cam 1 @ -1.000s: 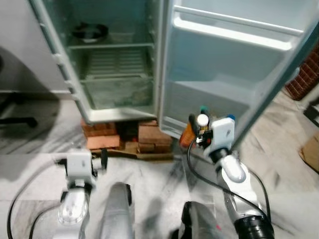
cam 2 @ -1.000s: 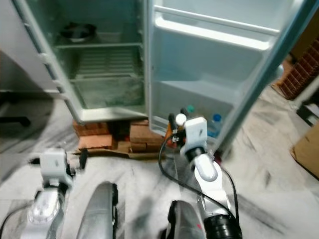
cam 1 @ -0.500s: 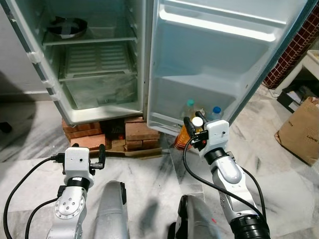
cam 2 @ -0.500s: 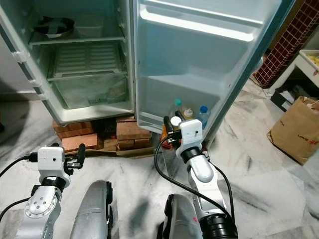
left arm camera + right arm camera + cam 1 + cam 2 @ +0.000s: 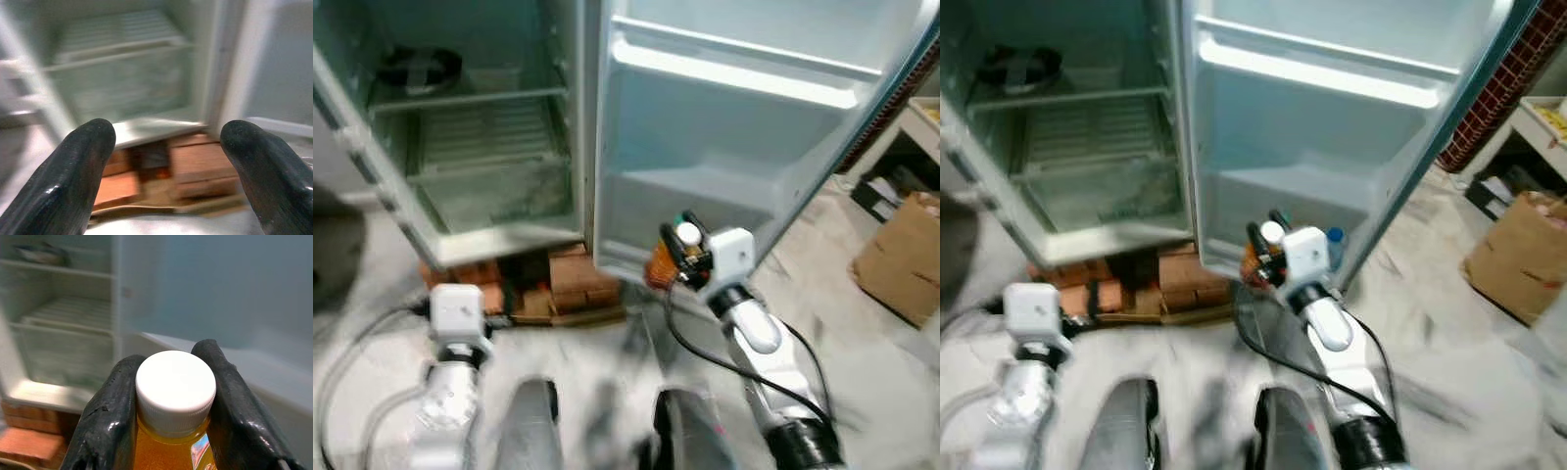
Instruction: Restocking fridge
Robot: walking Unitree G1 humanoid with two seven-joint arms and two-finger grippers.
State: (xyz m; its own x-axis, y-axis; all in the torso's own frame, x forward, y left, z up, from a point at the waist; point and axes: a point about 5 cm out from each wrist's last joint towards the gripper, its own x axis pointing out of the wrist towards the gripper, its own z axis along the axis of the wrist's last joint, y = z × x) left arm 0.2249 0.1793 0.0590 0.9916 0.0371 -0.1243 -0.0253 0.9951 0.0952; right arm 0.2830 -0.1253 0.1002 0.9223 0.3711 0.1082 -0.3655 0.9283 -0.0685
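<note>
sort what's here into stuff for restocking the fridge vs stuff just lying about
For the job:
- orange bottle with white cap, clamped in the right gripper
- open white fridge door's lower shelf
- blue-capped bottle there

Lying about:
- brown cardboard box
- red bricks under the fridge
- dark bowl on the top shelf

Fridge (image 5: pixel 480 147) left, door (image 5: pixel 724 117) right, bricks (image 5: pixel 558 284) beneath, box (image 5: pixel 901 259) apparently far right.

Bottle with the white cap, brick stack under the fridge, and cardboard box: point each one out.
bottle (image 5: pixel 175 386): right wrist view, on its white cap.
brick stack (image 5: pixel 570 279): left eye view, on a brick's front face.
cardboard box (image 5: pixel 1505 257): right eye view, on its side.
</note>
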